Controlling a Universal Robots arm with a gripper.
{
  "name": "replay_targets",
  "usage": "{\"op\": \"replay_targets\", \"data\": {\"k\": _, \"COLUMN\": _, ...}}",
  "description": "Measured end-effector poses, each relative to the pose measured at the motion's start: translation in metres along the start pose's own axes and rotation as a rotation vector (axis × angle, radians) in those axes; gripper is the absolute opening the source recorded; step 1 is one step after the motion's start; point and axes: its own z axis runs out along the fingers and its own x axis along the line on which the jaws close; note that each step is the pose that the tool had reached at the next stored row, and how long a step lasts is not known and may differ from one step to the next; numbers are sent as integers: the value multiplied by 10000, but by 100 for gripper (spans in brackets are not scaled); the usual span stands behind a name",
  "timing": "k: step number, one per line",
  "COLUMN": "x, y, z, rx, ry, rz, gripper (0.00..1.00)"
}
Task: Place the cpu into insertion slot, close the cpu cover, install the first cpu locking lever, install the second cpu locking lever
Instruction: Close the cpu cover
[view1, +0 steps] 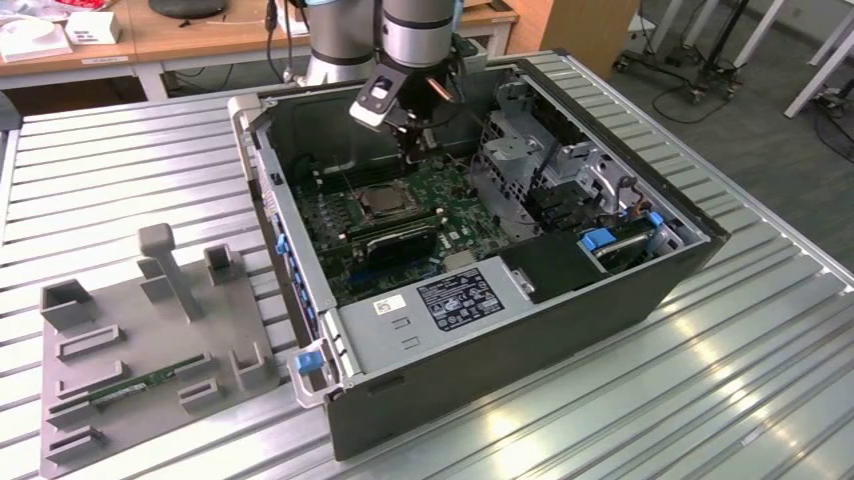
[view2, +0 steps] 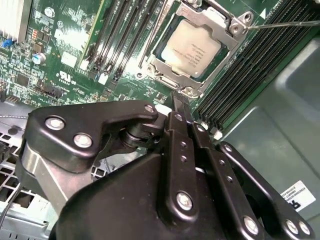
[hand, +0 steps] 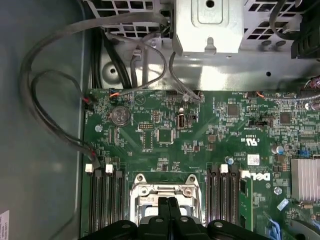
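Hovering at the closed cpu cover (view2: 210, 14)
Gripper (view2: 181, 100), clenched empty into one narrow pushing tip, sits at the cover's rim beside the seated cpu (view2: 192, 47).

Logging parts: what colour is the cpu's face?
The cpu is pale silver-beige; second wrist view shows it best.

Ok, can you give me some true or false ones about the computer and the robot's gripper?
1. The cpu lies on the green board. True.
2. The cpu cover stands up open. False: it lies flat around the cpu.
3. The gripper is wide open. False: it is shut, close by the cover's edge.
4. Long black memory slots run on both sides of the cpu. True.
5. The computer case lies on a wooden floor. False: it lies on a ribbed metal table.
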Motion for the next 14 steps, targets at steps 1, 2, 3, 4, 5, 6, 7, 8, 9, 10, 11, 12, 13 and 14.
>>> {"op": "replay_targets", "data": {"k": 1, "x": 0, "y": -16, "z": -1, "rx": -3, "ry": 0, "rz": -1, "gripper": 11}}
{"op": "replay_targets", "data": {"k": 2, "x": -1, "y": -38, "z": -2, "rx": -8, "ry": 0, "rz": -1, "gripper": 11}}
{"op": "replay_targets", "data": {"k": 3, "x": 0, "y": -66, "z": -2, "rx": -13, "ry": 0, "rz": -1, "gripper": 11}}
{"op": "replay_targets", "data": {"k": 4, "x": 0, "y": -94, "z": -1, "rx": -19, "ry": 1, "rz": -2, "gripper": 11}}
{"op": "replay_targets", "data": {"k": 5, "x": 0, "y": -122, "z": 1, "rx": -22, "ry": 1, "rz": -1, "gripper": 11}}
{"op": "replay_targets", "data": {"k": 6, "x": 0, "y": -150, "z": 3, "rx": -22, "ry": 1, "rz": 0, "gripper": 11}}
{"op": "replay_targets", "data": {"k": 7, "x": 0, "y": -178, "z": 6, "rx": -23, "ry": 0, "rz": 0, "gripper": 11}}
{"op": "replay_targets", "data": {"k": 8, "x": 0, "y": -204, "z": 8, "rx": -23, "ry": 0, "rz": 0, "gripper": 11}}
{"op": "replay_targets", "data": {"k": 9, "x": 0, "y": -229, "z": 11, "rx": -23, "ry": 0, "rz": 1, "gripper": 11}}
{"op": "replay_targets", "data": {"k": 10, "x": -1, "y": -252, "z": 13, "rx": -23, "ry": 0, "rz": 2, "gripper": 11}}
{"op": "replay_targets", "data": {"k": 11, "x": -1, "y": -267, "z": 15, "rx": -23, "ry": 0, "rz": 3, "gripper": 11}}
{"op": "replay_targets", "data": {"k": 12, "x": -1, "y": -270, "z": 15, "rx": -23, "ry": 0, "rz": 3, "gripper": 11}}
{"op": "replay_targets", "data": {"k": 13, "x": -1, "y": -270, "z": 15, "rx": -23, "ry": 0, "rz": 2, "gripper": 11}}
{"op": "replay_targets", "data": {"k": 14, "x": -1, "y": -270, "z": 15, "rx": -22, "ry": -2, "rz": 1, "gripper": 11}}
